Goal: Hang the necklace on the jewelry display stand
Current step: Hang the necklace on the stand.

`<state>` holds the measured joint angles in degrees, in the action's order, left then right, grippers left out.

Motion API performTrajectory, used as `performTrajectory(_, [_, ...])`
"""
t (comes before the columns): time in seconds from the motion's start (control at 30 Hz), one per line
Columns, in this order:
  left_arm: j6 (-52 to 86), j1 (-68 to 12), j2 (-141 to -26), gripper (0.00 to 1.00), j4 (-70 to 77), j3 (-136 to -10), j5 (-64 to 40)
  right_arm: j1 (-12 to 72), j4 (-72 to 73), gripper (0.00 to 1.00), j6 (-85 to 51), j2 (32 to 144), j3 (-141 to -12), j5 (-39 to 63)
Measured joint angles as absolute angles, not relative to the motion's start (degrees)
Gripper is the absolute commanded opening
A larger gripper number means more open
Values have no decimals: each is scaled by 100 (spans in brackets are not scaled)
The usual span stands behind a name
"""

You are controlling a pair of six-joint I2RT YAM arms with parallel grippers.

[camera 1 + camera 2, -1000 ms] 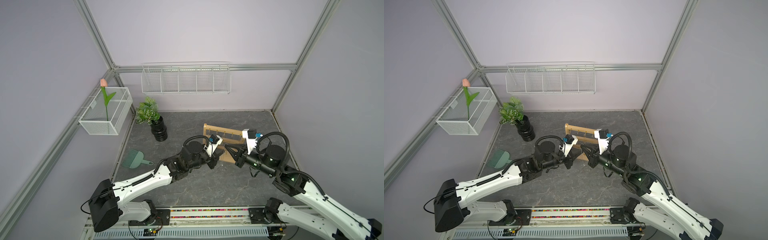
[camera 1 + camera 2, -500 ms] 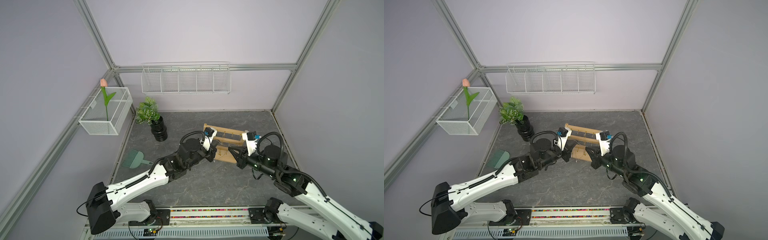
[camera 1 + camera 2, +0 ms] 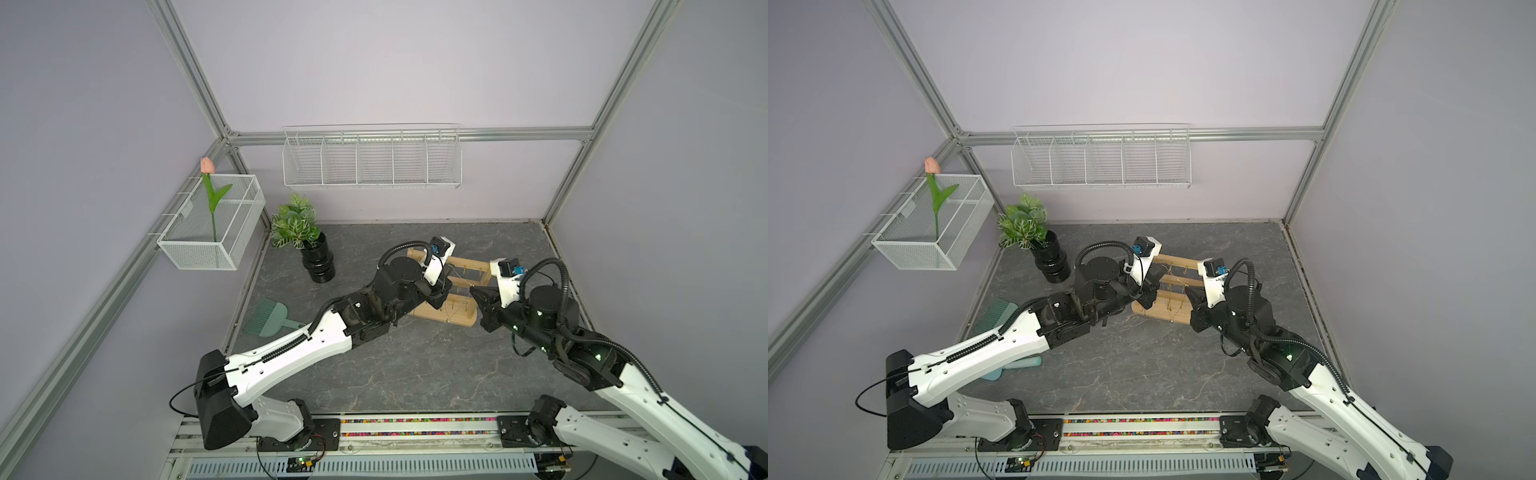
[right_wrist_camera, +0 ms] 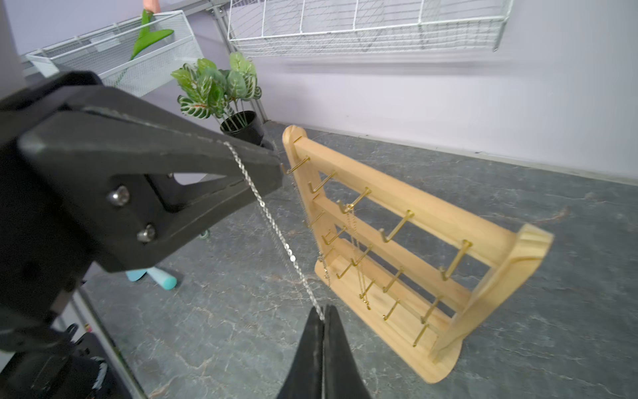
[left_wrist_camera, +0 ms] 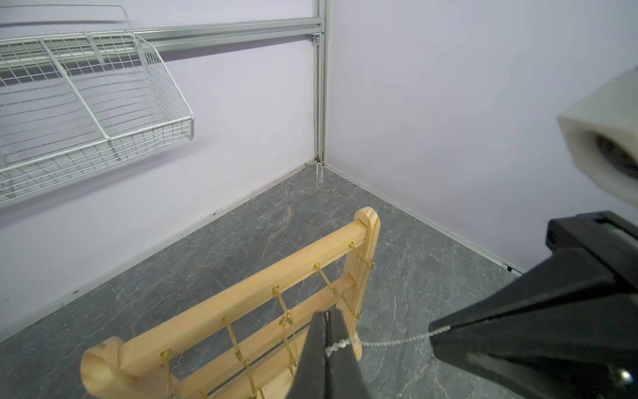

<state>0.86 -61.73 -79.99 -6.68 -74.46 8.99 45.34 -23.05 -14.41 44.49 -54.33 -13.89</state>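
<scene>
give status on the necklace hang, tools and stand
Left tool and right tool shut on the silver necklace, stretched between them. Not yet hooked on the stand. Gold chain already on a top-bar hook.

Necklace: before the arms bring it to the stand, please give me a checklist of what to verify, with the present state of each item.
1. Left gripper shut on the necklace: ok.
2. Right gripper shut on the necklace: ok.
3. Necklace stretched between the grippers: ok.
4. Stand upright on the table: ok.
5. Free hook on the stand: ok; another holds a gold chain.
6. Necklace's hanging part clear of the stand: cannot tell.
</scene>
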Motion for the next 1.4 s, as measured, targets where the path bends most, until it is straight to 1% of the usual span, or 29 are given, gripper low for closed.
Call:
performTrajectory(0.2, [34,-6230,-8514,0,-930,-7918,897,4401,-2331,7,-1160,4460,-5607,-1979])
performTrajectory(0.47, [40,-6233,-9299,0,-1105,-8278,897,3959,-2340,7,-952,4611,-5623,-2193])
performTrajectory(0.8, [36,-6233,-9631,0,-1140,-8632,993,3192,-2329,7,-958,4711,-5614,-1712])
performTrajectory(1.17, [32,-6233,-9944,0,-1190,-8991,1203,2729,-2108,7,-1092,4934,-5356,-1066])
performTrajectory(1.4, [34,-6233,-10055,1,-1197,-9111,1221,2528,-1946,7,-1170,4991,-5295,-821])
